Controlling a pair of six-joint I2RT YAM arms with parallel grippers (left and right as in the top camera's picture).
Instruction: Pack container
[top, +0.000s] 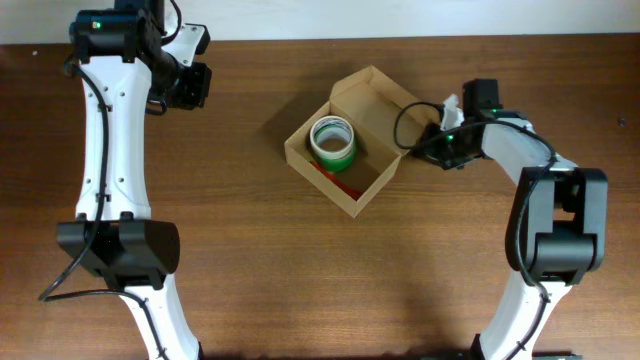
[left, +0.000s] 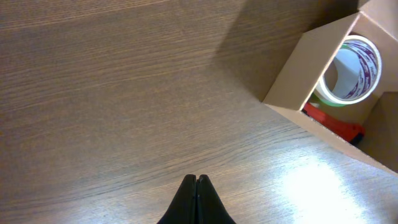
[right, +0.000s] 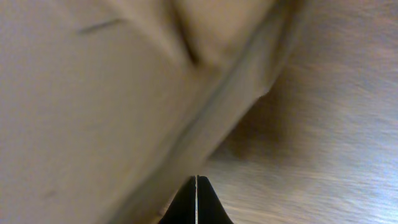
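Right gripper (right: 196, 194) - fingers pinched together, empty - tips just short of box (top: 370, 100) flap directly ahead. Tape roll (top: 332, 143) inside. Likely step: closing lid. Next move: push flap over opening. Left gripper (left: 197, 186) likewise closed, box well off.

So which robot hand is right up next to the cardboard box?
The right gripper: its wrist view is filled by the cardboard box, just past its closed fingertips. The left gripper hangs over bare table, well away from it.
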